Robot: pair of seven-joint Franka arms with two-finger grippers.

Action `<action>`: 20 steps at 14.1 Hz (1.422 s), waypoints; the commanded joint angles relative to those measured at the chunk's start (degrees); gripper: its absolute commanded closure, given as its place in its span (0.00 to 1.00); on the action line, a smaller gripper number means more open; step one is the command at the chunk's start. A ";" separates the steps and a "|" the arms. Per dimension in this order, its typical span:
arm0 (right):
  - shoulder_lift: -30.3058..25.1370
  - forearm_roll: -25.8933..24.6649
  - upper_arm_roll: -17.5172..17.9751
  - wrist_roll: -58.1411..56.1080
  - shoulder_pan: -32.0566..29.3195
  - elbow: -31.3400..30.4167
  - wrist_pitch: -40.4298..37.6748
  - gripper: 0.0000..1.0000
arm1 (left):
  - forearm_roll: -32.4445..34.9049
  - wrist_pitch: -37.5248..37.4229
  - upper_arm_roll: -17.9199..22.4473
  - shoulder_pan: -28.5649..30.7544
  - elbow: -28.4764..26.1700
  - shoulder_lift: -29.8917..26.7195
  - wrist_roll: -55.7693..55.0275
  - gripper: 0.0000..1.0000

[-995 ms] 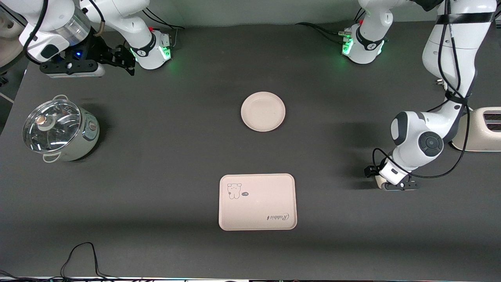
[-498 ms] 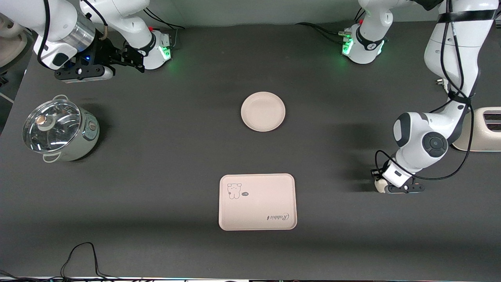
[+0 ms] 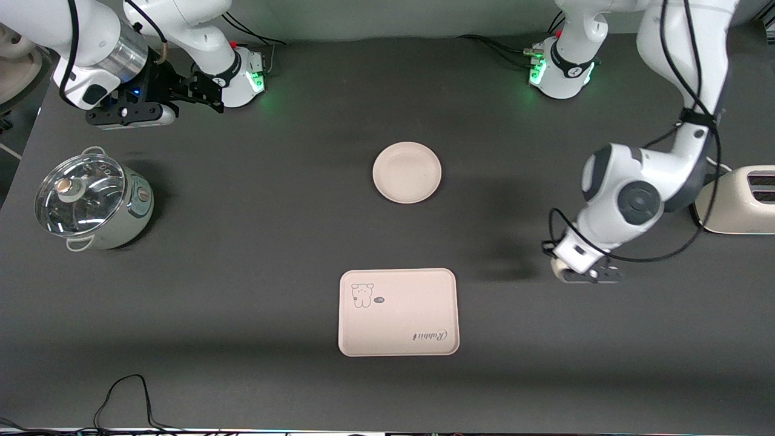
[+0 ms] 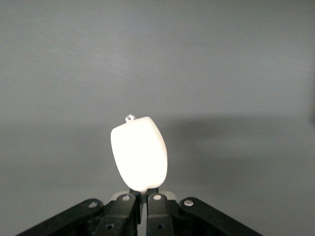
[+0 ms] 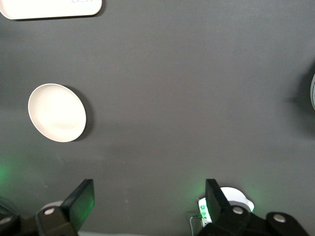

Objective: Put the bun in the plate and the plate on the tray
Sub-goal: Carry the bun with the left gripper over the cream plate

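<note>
Bun [image 4: 139,160] cream-white; plate [image 3: 407,172] plain cream-beige; tray [image 3: 398,312] cream-pink, cartoon animal print, script "Rabbit"; table [image 3: 254,242] dark grey.

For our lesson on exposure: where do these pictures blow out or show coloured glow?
Left wrist view: the bun held by the left end effector is blown out white. Right wrist view: the plate glares; green glow at the edges. Front view: green lights glow on both bases.

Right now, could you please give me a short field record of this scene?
bun: held in left hand, up over bare table toward the left arm's end
plate: empty, on table
tray: empty, nearer the front camera than the plate
right hand: open, waiting above the table near its base
</note>
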 commanded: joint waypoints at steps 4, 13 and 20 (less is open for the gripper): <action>-0.90 0.93 -0.68 0.44 0.69 -0.49 0.00 0.00 | -3.18 -3.06 -10.14 -8.56 -2.08 -9.16 -15.09 1.00; -0.64 1.37 -2.26 0.44 0.69 -0.66 0.00 0.00 | 5.75 4.57 -15.88 -22.36 -7.08 -3.99 -41.54 1.00; -0.55 2.33 -2.35 0.53 0.69 -0.57 0.00 0.00 | 23.26 9.15 -15.96 -27.98 -7.09 6.91 -63.69 1.00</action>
